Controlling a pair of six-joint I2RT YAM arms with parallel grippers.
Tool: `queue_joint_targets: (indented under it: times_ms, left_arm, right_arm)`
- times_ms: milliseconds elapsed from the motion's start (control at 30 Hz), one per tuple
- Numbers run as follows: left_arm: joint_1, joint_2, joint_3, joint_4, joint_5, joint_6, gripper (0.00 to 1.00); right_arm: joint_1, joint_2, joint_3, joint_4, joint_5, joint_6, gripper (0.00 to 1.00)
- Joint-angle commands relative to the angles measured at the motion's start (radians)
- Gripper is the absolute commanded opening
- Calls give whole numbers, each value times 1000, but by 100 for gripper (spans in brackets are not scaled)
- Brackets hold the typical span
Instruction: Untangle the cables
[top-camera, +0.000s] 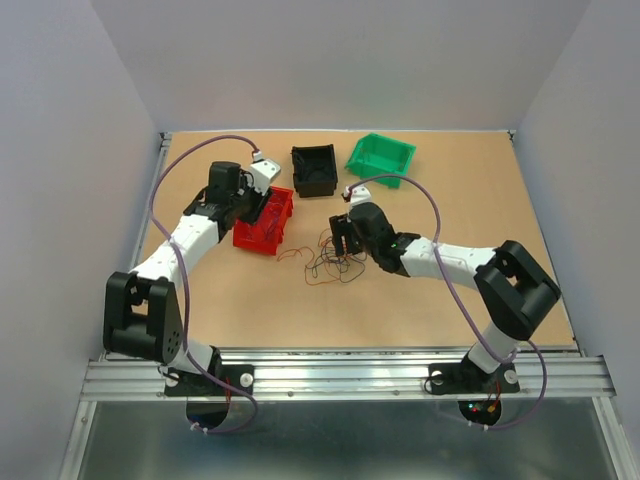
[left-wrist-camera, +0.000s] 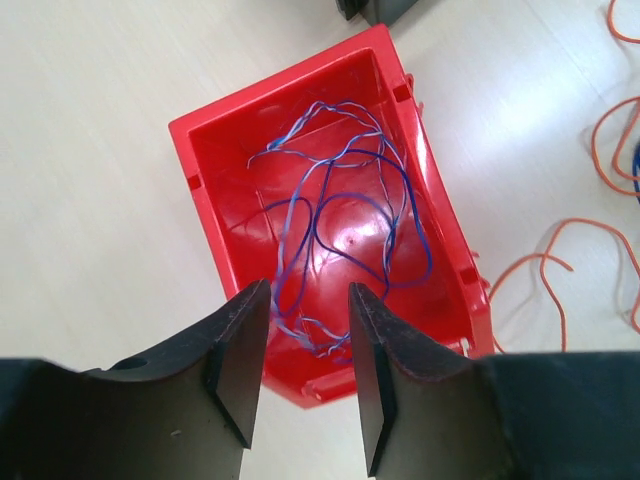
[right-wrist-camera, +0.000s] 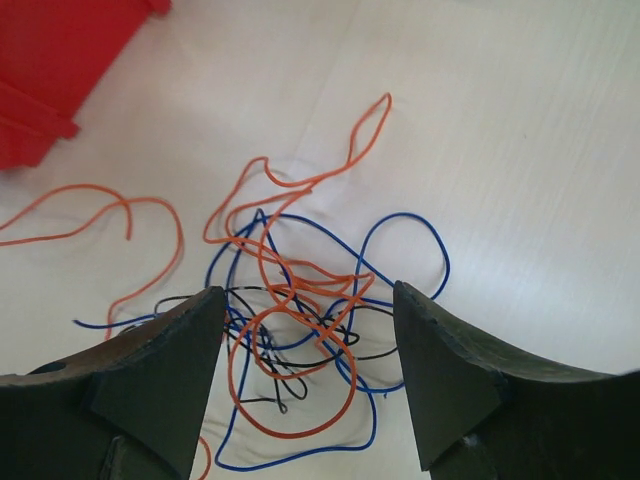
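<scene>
Stands partly done: purple wire (left-wrist-camera: 335, 215) loose in red bin (left-wrist-camera: 440, 235) under spread jaws of left gripper (left-wrist-camera: 307, 292), orange-blue-black tangle (right-wrist-camera: 300, 325) left on counter (right-wrist-camera: 520, 130) between spread jaws of right gripper (right-wrist-camera: 308, 296).

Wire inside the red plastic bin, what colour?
Bluish purple: the thin wire in the red plastic bin shows best in the left wrist view.

Thin orange, blue, black cables (right-wrist-camera: 300, 322) lie tangled.

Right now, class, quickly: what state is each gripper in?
Left gripper: open, holding nothing, above the red bin where a purple cable lies.
Right gripper: open, holding nothing, over the tangled cables.
</scene>
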Motion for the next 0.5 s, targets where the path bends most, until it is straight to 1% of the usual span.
queue_joint_targets:
  times_ms: [0, 67, 133, 200, 233, 267, 333, 400, 467]
  left_arm:
    - [-3, -109, -9, -39, 6, 16, 50]
    - [-11, -143, -6, -49, 9, 10, 51]
    - [-17, -161, -4, -59, 18, 5, 52]
    - [-35, -181, -1, -62, 17, -1, 53]
    - [-44, -188, 0, -63, 15, -1, 53]
    - [-50, -189, 0, -65, 15, -2, 53]
    - [-73, -194, 0, -63, 11, -8, 53]
    - [-95, -195, -1, -60, 25, -8, 53]
    - [-155, -197, -4, -53, 35, 11, 54]
  right_arm:
    - [-8, 41, 100, -136, 68, 44, 70]
    - [-10, 75, 118, -169, 76, 48, 68]
    - [-13, 94, 137, -177, 62, 43, 52]
    - [-16, 114, 152, -178, 44, 41, 29]
    - [-16, 112, 161, -178, 42, 40, 8]
    - [-14, 104, 163, -180, 42, 37, 1]
    - [-14, 75, 154, -174, 54, 31, 1]
    - [-14, 10, 134, -161, 87, 11, 1]
    - [-14, -52, 76, -106, 99, -6, 1]
